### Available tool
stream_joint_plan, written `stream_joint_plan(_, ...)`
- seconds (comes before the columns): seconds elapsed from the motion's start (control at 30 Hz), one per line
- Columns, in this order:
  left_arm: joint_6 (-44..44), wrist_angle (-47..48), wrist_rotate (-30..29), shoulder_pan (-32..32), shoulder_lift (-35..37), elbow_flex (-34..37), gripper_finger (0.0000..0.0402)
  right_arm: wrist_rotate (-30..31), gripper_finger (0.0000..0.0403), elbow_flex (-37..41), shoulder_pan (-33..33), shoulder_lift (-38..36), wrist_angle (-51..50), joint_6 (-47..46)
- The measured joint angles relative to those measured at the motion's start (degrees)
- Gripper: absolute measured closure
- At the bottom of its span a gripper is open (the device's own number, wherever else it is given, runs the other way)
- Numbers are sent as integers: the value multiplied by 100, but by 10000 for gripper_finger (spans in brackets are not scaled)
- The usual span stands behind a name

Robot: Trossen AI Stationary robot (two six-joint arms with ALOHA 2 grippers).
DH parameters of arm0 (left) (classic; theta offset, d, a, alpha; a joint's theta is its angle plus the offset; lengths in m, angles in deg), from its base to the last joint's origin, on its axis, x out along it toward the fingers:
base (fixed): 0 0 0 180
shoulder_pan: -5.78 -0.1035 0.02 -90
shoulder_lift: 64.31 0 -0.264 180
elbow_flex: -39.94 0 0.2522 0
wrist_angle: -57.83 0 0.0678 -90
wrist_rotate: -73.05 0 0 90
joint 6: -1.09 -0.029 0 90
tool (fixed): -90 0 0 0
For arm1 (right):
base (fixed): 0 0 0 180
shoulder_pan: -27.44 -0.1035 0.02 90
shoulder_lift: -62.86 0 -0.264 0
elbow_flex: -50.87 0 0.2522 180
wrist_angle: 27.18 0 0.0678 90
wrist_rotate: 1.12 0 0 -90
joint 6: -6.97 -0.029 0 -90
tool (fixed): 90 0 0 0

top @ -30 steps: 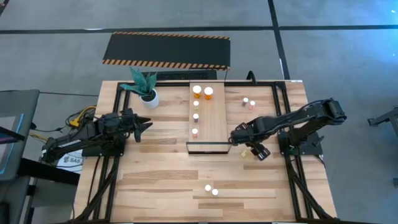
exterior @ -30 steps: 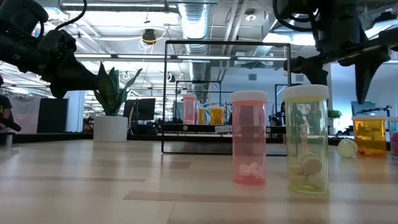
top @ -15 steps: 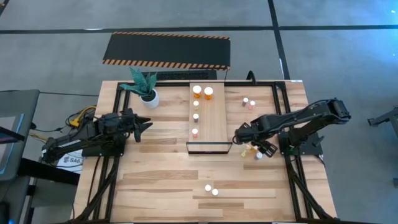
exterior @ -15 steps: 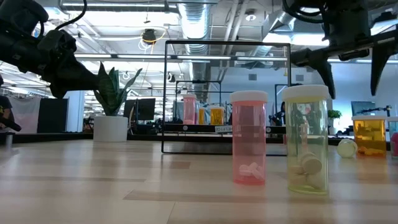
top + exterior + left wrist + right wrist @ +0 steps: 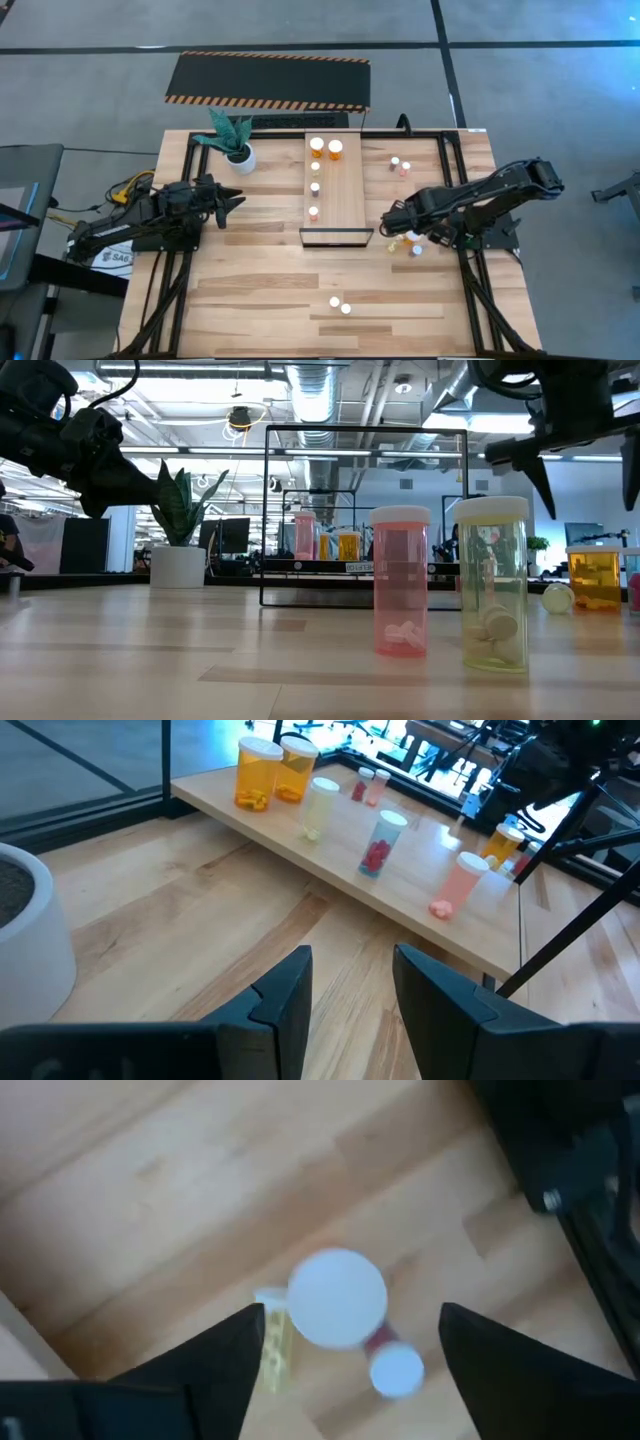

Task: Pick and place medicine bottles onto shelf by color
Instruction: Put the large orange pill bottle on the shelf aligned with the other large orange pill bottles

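Your left gripper (image 5: 232, 199) waits left of the shelf (image 5: 335, 205), fingers slightly apart, empty. On the shelf stand two orange bottles (image 5: 326, 148) at its far end and three small bottles (image 5: 314, 187) along its left side. Right of the shelf's near end, your right gripper (image 5: 418, 237) hangs spread wide over an orange bottle (image 5: 337, 1299), not touching it.

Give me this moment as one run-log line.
right pincer: open above white-capped bottle | left pincer: idle, open, empty | shelf: five bottles
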Motion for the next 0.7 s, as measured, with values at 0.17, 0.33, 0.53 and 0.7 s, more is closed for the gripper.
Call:
stream_joint_plan(0.17, 2, 0, 0, -2, 0, -1, 274, 162, 48, 261, 292, -74, 79, 386)
stream_joint_plan(0.33, 2, 0, 1, -1, 0, 0, 274, 74, 46, 546, 752, -362, 536, 980)
stream_joint_plan(0.53, 2, 2, 0, 0, 0, 0, 274, -358, 48, 1037, 1389, -742, 1049, 1805)
stream_joint_plan(0.7, 2, 0, 1, -2, 0, -1, 274, -962, 49, 1578, 1845, -955, 1767, 2456)
